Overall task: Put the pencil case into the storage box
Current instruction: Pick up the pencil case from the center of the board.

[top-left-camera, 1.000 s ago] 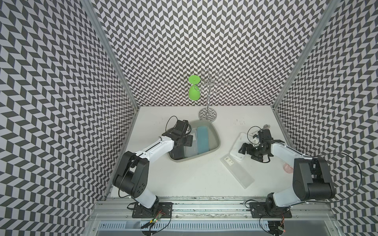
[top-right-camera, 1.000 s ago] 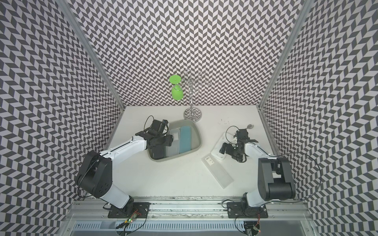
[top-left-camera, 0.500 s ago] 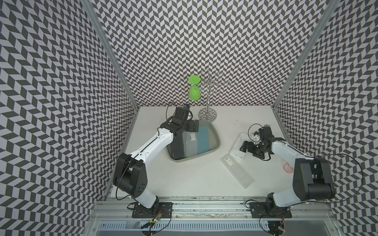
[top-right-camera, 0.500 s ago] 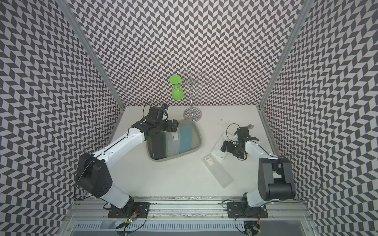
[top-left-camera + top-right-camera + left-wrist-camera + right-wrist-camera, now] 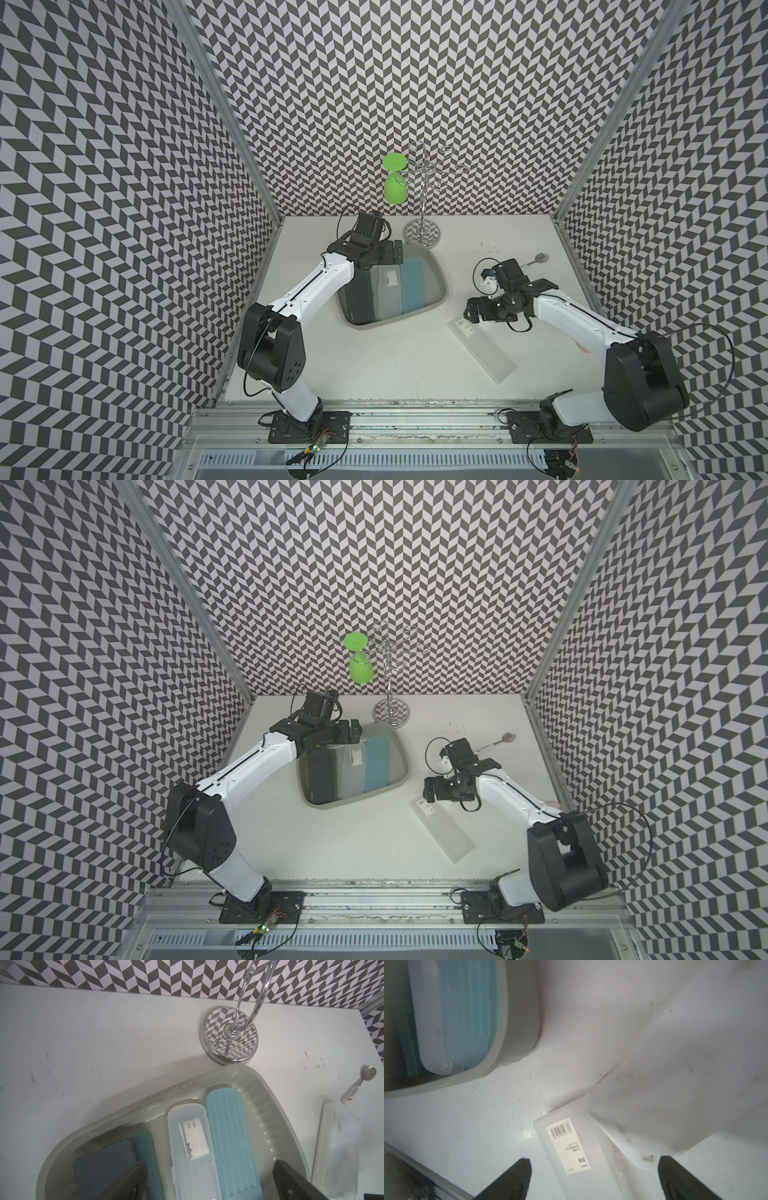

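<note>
Left claw (image 5: 209, 1164) gapes wide above the storage box (image 5: 443, 291), holding nothing. Four cases lie side by side inside, with a bare strip along the wall nearest the right arm. Right claw (image 5: 595, 1159), also spread wide and empty, hovers over the labelled end of the frosted pencil case (image 5: 484, 351). That case lies on open desk (image 5: 395, 365), apart from the box's rim. The chrome stand (image 5: 422, 237) sits just beside the far rim.

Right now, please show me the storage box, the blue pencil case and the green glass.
storage box (image 5: 261, 1113): left wrist view, ribbed inner wall.
blue pencil case (image 5: 412, 284): a top view, middle of lid.
green glass (image 5: 395, 192): a top view, its bowl.
</note>
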